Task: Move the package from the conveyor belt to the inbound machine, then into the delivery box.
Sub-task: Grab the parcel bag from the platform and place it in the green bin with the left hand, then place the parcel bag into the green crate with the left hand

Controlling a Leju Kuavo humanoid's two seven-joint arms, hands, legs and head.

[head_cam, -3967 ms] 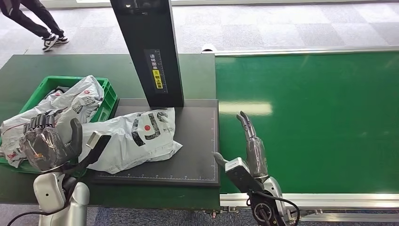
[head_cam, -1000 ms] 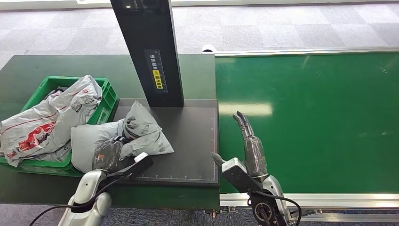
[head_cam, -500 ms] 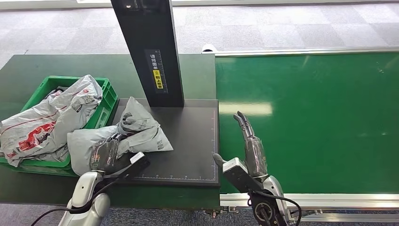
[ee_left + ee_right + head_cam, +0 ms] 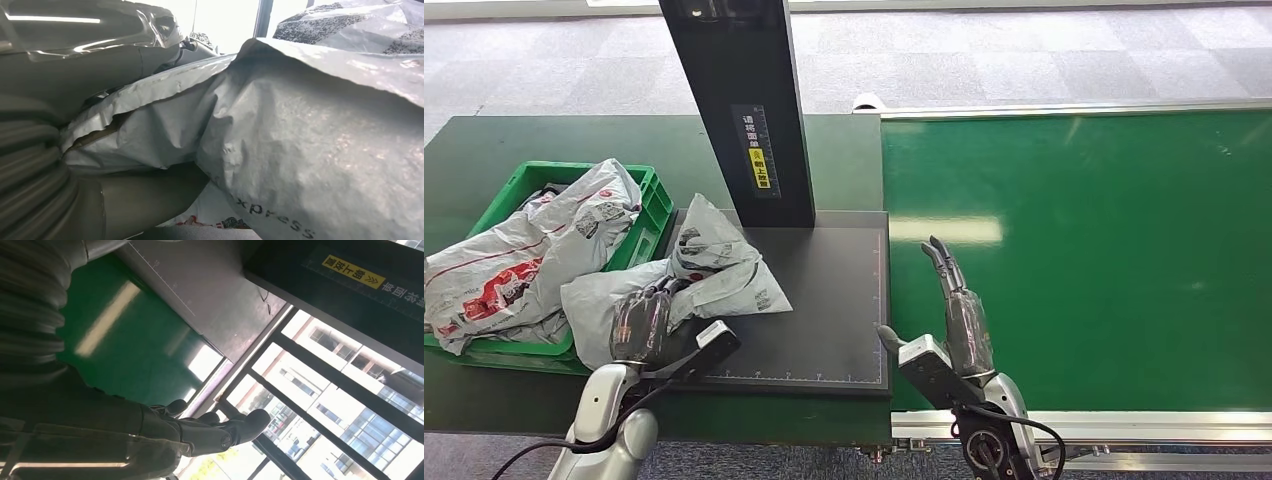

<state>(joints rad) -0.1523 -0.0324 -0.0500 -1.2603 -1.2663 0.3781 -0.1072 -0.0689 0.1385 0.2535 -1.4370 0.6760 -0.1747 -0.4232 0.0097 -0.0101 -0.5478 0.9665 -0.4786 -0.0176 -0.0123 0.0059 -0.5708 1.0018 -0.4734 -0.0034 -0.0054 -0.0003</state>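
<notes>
Left hand point(image 4: 646, 328): we grip the package point(image 4: 686, 290).
Right hand point(image 4: 957, 315): open, empty.
Advice: we lift it over the crate point(image 4: 656, 205) rim before letting go.

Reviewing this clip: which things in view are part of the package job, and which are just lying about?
Part of the job:
- grey package, gripped by the left robot hand
- inbound machine platform
- green delivery box
- conveyor belt

Lying about:
- bags already in the box
- right robot hand, holding nothing over the belt edge

Green table point(image 4: 484, 140) under crate point(image 4: 656, 207), scanner plate point(image 4: 834, 300)
</notes>
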